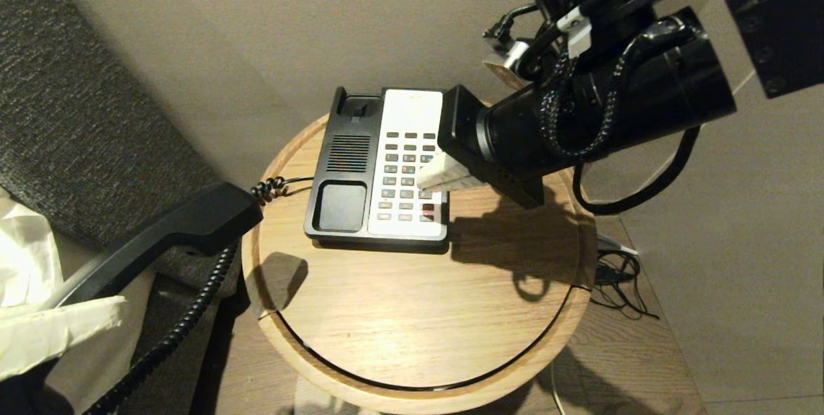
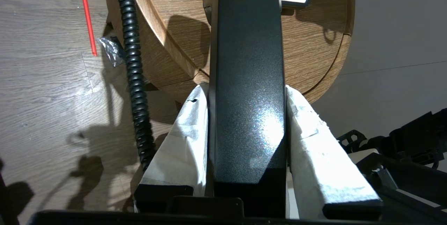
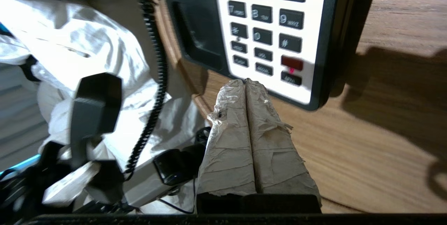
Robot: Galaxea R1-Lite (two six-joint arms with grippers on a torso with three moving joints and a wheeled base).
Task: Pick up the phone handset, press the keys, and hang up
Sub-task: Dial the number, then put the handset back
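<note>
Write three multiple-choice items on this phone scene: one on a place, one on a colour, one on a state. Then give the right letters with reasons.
1. Where is the long glossy black plastic phone handset?
A. In the cradle of the phone base
B. Held off the round wooden table, to the robot's left
C. Lying on the floor

2. What colour is the faceplate around the small rectangular keys?
A. White
B. Green
C. Blue

3. How are the right gripper's fingers?
A. Spread wide
B. Clamped on the cord
C. Shut together

Key: B, the left gripper clamps the handset beside the table; A, the plate shows white; C, the taped fingers touch, tips over the keypad.
</note>
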